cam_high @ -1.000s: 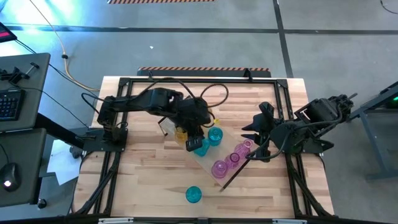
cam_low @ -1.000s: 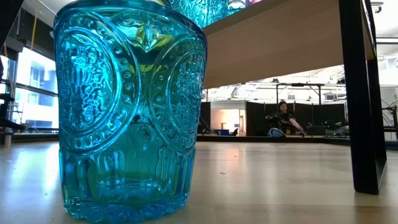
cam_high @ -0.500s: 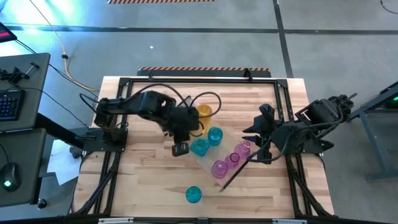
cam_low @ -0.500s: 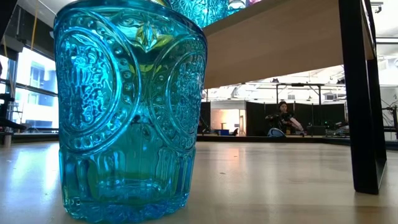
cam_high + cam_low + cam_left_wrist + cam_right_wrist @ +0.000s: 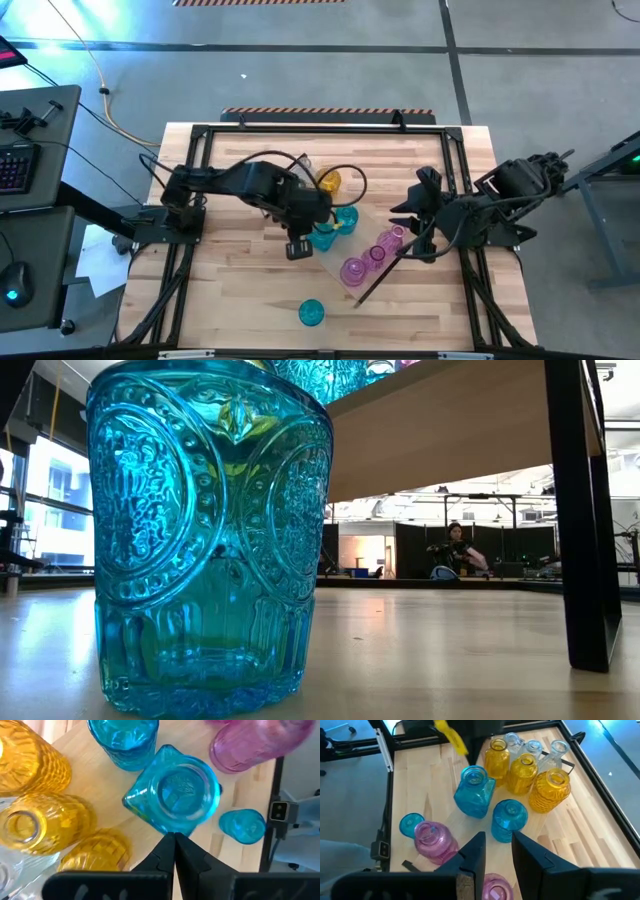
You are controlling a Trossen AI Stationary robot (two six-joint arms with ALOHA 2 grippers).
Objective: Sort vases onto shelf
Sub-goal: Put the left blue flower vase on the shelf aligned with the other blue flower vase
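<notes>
The shelf [image 5: 352, 262], a long light-wood board with thin dark end pieces, lies slantwise across the middle of the striped tabletop [image 5: 240, 300], and most of the vases stand on it in a row. Taking the shelf as the landmark: at its far end, nearest the left arm's base, stand clear vases [image 5: 532, 747] and amber yellow vases [image 5: 522, 774]; one yellow vase [image 5: 328, 181] shows just inward of the clear ones in the high view. Next along the board come two teal blue vases, a square-bodied one [image 5: 172, 796] and a round one [image 5: 509, 820]. Toward the near end stand the pink vases [image 5: 353, 270]. A lone teal blue vase [image 5: 311, 313] stands off the shelf, well apart from it on the bare tabletop; in the low view it fills the foreground, with the shelf's underside and dark end piece behind it.

The left gripper [image 5: 174, 838] hovers above the shelf, over the square-bodied teal vase, its fingers pressed together with nothing between them. The right gripper [image 5: 496, 851] waits beside the shelf's pink end, its jaws narrowly parted and empty.

A person [image 5: 458, 550] sits far back in the room beyond the table.
</notes>
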